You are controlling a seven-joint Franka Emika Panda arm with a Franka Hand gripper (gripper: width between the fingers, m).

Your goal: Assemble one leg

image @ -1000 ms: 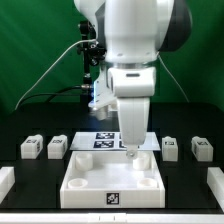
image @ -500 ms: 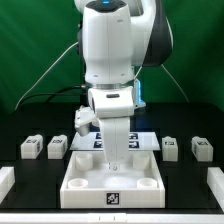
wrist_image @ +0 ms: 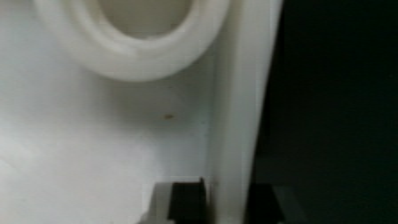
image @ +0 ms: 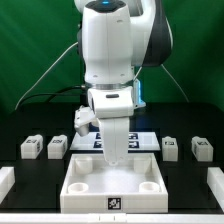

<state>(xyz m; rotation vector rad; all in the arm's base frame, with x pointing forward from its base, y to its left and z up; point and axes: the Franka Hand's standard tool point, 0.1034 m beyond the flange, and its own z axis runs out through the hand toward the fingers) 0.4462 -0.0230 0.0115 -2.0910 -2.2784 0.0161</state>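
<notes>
The end effector (image: 117,160) points straight down from the white arm and reaches into the rear part of the tray (image: 90,197), low over its floor. From the exterior view its fingers merge into one pale column against the white plastic. Whether they are spread or closed cannot be told there, but the wrist view shows the tray's raised rim between them.

The wrist view looks closely at the tray's inner floor. A round recess (wrist_image: 134,35) lies beside the raised rim (wrist_image: 240,100), with the black surface (wrist_image: 329,120) beyond that rim. The dark shapes at that picture's edge are the blurred fingers.

The tray sits in the middle of the surface (image: 190,172), a tag on its front wall. The marker board (image: 148,141) lies just behind it.

No leg is near the end effector. One leg (image: 30,148) and a second (image: 57,146) stand on the exterior view's left of the tray. A third (image: 170,147) and a fourth (image: 201,149) stand on the exterior view's right, all four apart from the tray.
</notes>
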